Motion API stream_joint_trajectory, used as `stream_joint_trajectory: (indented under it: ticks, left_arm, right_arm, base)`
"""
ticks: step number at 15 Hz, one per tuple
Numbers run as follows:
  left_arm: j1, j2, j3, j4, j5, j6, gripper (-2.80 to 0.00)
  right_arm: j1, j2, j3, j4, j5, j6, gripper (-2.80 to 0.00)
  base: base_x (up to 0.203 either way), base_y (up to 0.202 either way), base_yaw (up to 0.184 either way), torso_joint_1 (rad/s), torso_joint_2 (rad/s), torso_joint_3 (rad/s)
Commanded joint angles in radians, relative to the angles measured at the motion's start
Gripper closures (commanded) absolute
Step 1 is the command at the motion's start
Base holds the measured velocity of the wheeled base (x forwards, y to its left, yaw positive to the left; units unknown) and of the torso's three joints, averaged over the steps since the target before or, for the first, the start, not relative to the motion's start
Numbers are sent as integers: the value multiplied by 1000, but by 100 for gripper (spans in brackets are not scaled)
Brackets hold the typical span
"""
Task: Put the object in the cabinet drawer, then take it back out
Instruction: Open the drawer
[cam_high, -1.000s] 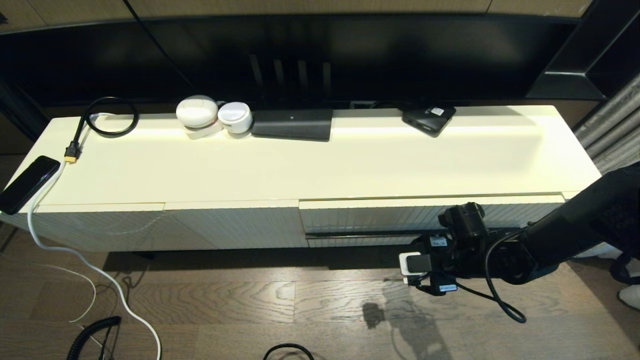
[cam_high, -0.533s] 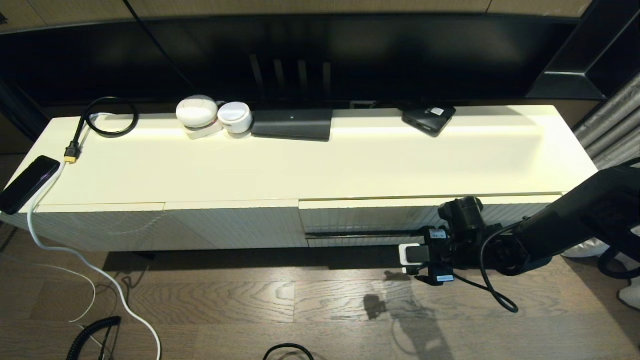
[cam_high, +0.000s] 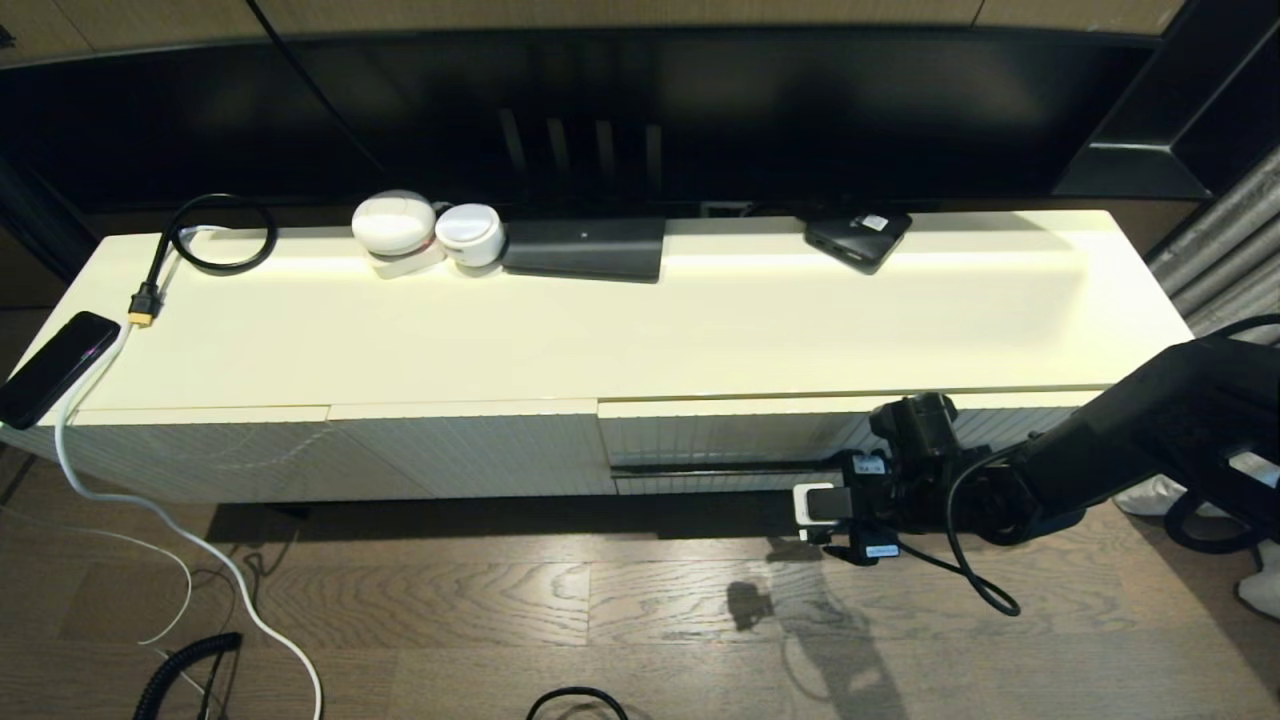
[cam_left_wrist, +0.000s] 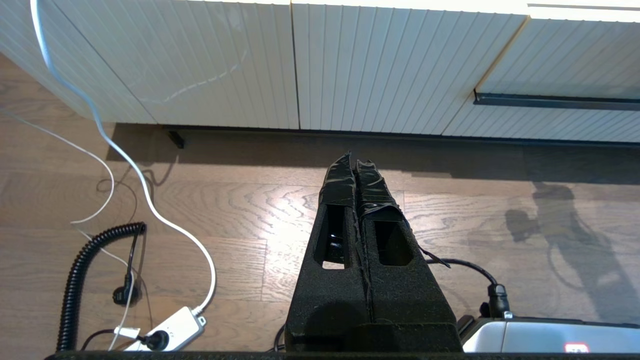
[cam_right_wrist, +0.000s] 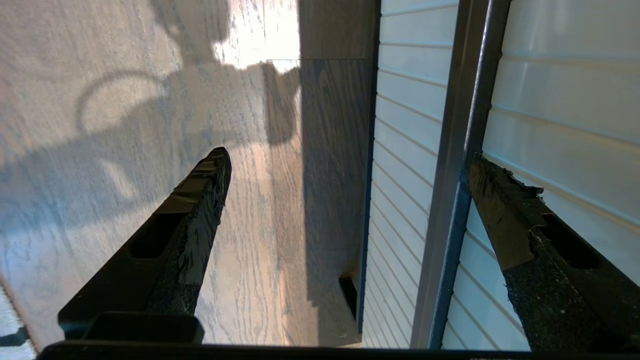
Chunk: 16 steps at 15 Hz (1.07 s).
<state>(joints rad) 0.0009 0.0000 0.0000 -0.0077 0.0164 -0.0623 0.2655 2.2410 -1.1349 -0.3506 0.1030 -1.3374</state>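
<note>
Currently the drawer (cam_high: 850, 440) sits shut in the right half of the cabinet front, its ribbed face flush with the neighbouring panels. Its thin black handle (cam_high: 720, 467) runs horizontally low across the front.

Right gripper (cam_right_wrist: 345, 165): positioned low, just in front of the drawer near the handle's middle. Fingers are wide apart; in the right wrist view one finger (cam_right_wrist: 505, 210) lies at or against the handle bar (cam_right_wrist: 462, 150), the other finger (cam_right_wrist: 200, 195) hangs over the floor (cam_high: 600, 600). Nothing is clamped.

Left gripper (cam_left_wrist: 356, 165): parked low over the floor, facing the cabinet's left panels, fingers pressed together and empty.

No object to be stowed can be identified with certainty; neither gripper carries one.

Assessment: the step in hand appears to be taking hold of the handle to open the drawer. The bar looks rigid, narrow and smooth, so slipping is likely unless the fingers straddle it squarely. The drawer is wide; a hold nearer the bar's middle would probably pull straighter than one at its end. The front itself offers no grip.
</note>
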Motion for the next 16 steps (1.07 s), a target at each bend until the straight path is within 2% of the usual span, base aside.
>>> stream_joint_trajectory:
  ticks: [1,7,16]
  left_arm:
    - [1,0,0,0,0,-1,0]
    - [-1,0,0,0,0,-1,0]
    - [-1,0,0,0,0,-1,0]
  right_arm:
    - [-2,12,-15,-1,1,-8,-280]
    - [-21,38,-59,-1,1,-9,-280]
    - [-26,71,-46,-11,3,-19,-280]
  base:
    - [0,0,0,0,0,0]
    - [0,0,0,0,0,0]
    - [0,0,0,0,0,0]
